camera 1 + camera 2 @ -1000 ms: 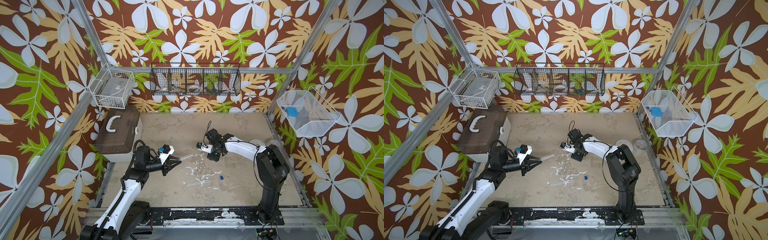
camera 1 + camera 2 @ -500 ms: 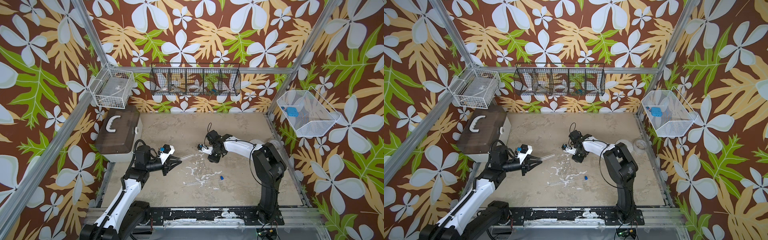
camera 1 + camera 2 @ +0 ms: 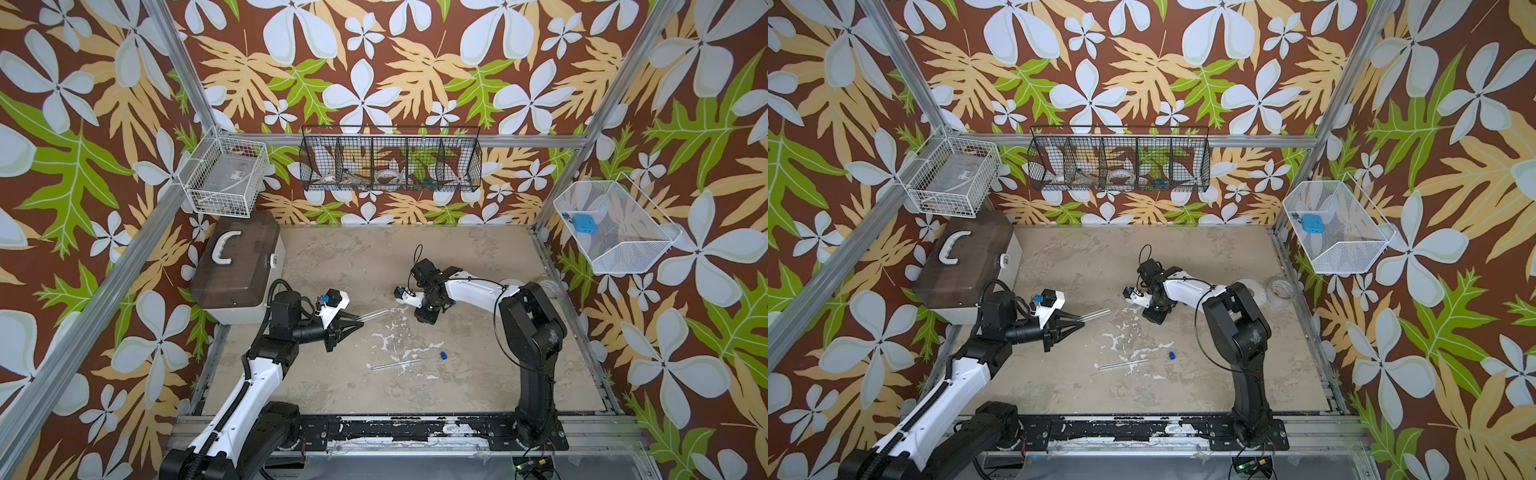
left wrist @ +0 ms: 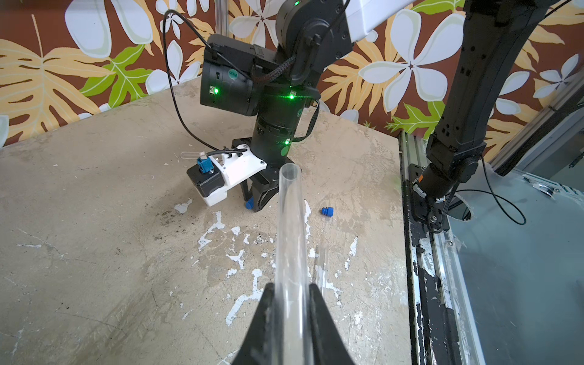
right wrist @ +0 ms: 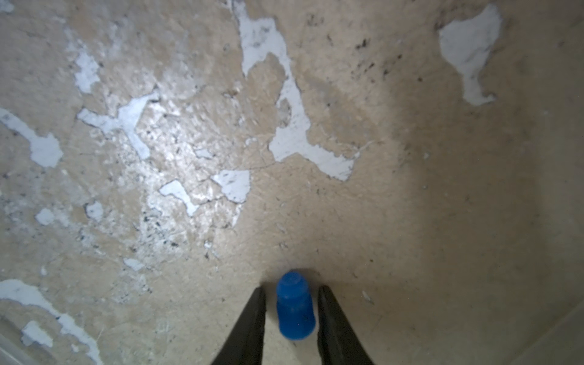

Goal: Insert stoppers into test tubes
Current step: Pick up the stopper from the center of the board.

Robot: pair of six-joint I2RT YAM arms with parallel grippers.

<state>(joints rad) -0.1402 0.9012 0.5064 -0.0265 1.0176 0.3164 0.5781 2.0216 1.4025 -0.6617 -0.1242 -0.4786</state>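
My left gripper [image 4: 290, 286] is shut on a clear test tube [image 4: 289, 221] and holds it above the table, open end toward the right arm; both top views show the grip [image 3: 358, 322] [image 3: 1079, 322]. My right gripper [image 5: 290, 289] points down at the table [image 3: 332, 266]. A blue stopper [image 5: 295, 309] lies between its fingers, with narrow gaps on both sides. The left wrist view shows that stopper [image 4: 249, 203] at the jaws. Another stopper [image 3: 443, 355] [image 3: 1171, 355] [image 4: 327, 211] lies loose nearby. A second test tube [image 3: 390, 364] [image 3: 1121, 365] lies flat on the table.
A dark-lidded box [image 3: 237, 266] with a white handle stands at the back left. Tape rolls [image 3: 1281, 286] lie at the right edge. Wire baskets [image 3: 390, 164] hang on the walls; one [image 3: 615, 228] holds a flat blue square. The table's paint is chipped white mid-table.
The right gripper's jaws have narrowed around the stopper on the table, and its wrist has shifted slightly. The left arm holds the tube where it was.
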